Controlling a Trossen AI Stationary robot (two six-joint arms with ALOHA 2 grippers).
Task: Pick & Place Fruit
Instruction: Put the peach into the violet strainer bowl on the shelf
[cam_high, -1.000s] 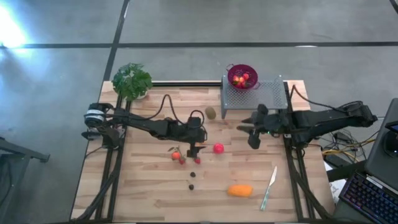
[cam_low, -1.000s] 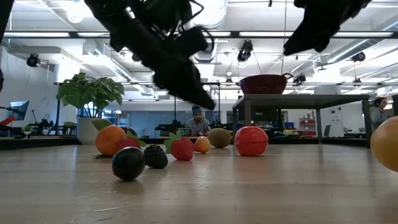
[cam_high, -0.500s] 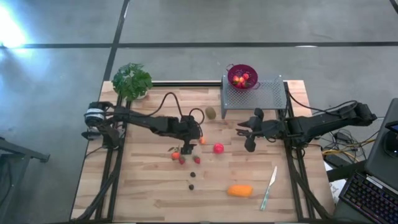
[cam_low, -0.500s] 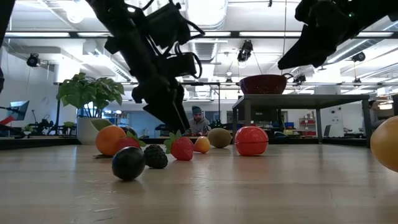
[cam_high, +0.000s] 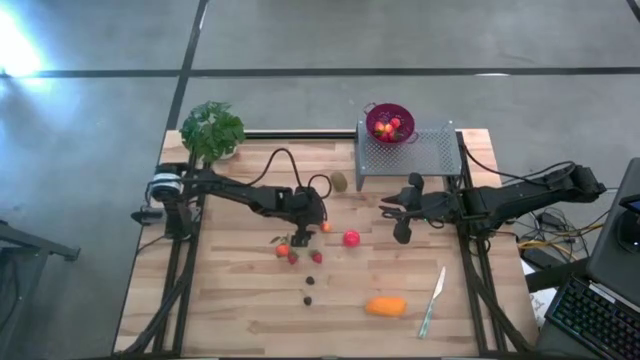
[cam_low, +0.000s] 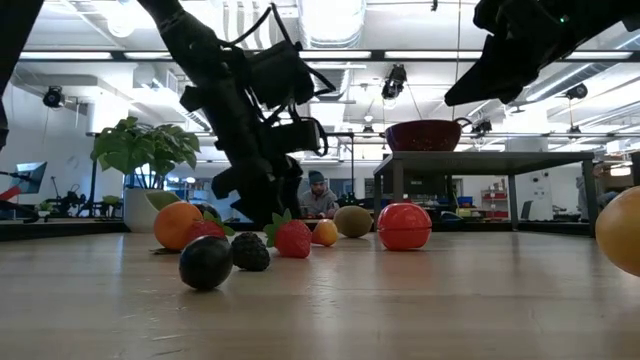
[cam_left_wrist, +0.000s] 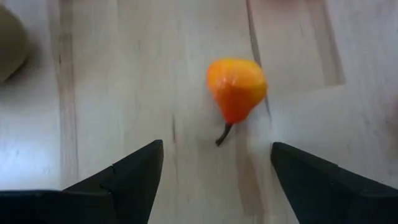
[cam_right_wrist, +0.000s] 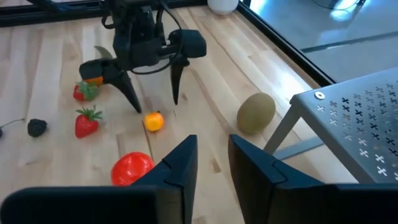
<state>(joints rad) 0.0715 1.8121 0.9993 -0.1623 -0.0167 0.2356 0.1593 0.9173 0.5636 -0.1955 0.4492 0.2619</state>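
Left gripper (cam_right_wrist: 151, 93) poised over the small orange fruit (cam_left_wrist: 236, 88); right gripper (cam_high: 403, 228) idle.

From my station, the left fingers (cam_left_wrist: 127, 177) stand spread, gripping nothing; the orange fruit lies on the table (cam_high: 240, 310) between and just ahead of the tips, not touching them. The kiwi (cam_right_wrist: 255, 112) sits off to one side, the red ball (cam_right_wrist: 132, 168) and strawberries (cam_right_wrist: 87, 122) nearby. The right fingers (cam_right_wrist: 177, 163) look nearly closed on nothing, though I can't be sure, hovering near the grey rack (cam_high: 410, 152) with its bowl (cam_high: 389, 122).
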